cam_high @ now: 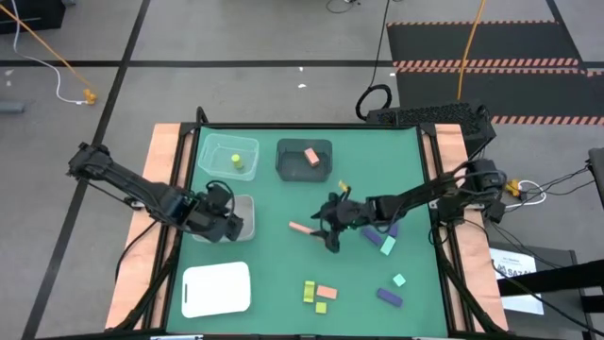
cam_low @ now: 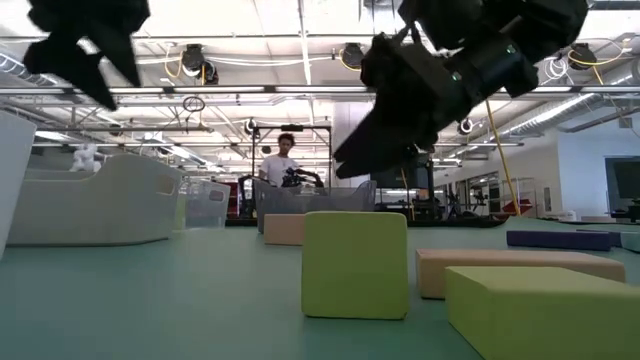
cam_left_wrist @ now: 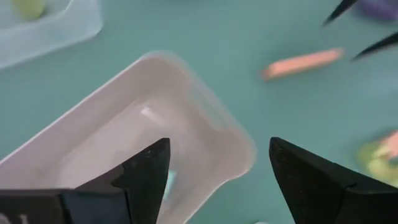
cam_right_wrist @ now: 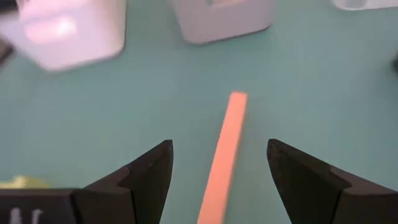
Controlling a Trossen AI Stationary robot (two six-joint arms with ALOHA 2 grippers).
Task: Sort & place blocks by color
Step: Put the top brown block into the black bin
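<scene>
the right end effector (cam_high: 329, 229) hangs spread over the salmon bar (cam_high: 302, 229) lying mid-desk (cam_high: 283, 293), the bar showing between its fingers (cam_right_wrist: 146, 171) in the right wrist view. left of the bar, the left end effector (cam_high: 238, 216) hovers spread and empty above a light grey bin (cam_high: 245, 227). more blocks (cam_high: 321, 292) lie toward the front of the bar, near the white tray (cam_high: 216, 288).

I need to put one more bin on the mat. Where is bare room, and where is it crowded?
Bare mat lies between the white tray and the yellow-green block. Crowded: the near right side, around the salmon bar, the right end effector and the purple block.
</scene>
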